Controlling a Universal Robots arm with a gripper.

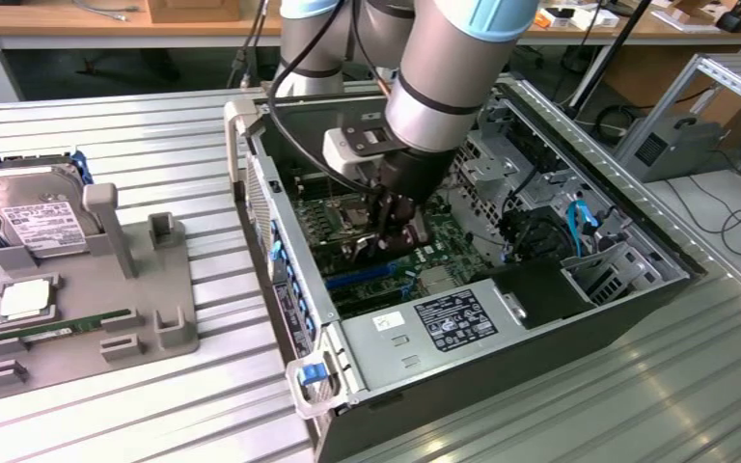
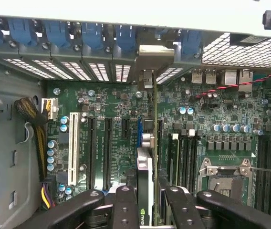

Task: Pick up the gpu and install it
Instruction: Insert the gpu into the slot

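One arm, one gripper [image 1: 390, 231], reached down into one open computer case [image 1: 628, 280] lying on a slatted metal table [image 1: 113, 125].

One gpu [image 2: 145, 191], grasped edge-on between the black fingers [image 2: 125, 207]: the jaws were clenched on the card, two finger links on either side of it. The card stood on edge over the green motherboard [image 2: 111, 100], its long axis running straight out from the jaws toward the case's rear wall. Its silver bracket [image 2: 155, 55] was at the far end, against the row of perforated slot covers [image 2: 78, 70]. A green logo showed on the end of the card nearest the jaws. Whether the card was fully seated in its slot cannot be told.

Slots on the motherboard beside the card: one white [image 2: 72, 148], three black to the same side of the jaws. On the other side of the jaws, one empty processor socket [image 2: 224, 179] with its metal frame.

One bundle of yellow and black cables [image 2: 33, 121], well to the side of the jaws, past the white slot.

Outside the case, well apart from the jaws: one grey holder [image 1: 88, 309], carrying one silver hard drive [image 1: 39, 217] standing upright, one green memory stick [image 1: 55, 328] standing on its long edge, and one square processor [image 1: 23, 301].

One power supply [image 1: 454, 323] with a black label, at the case's near end in the exterior view.
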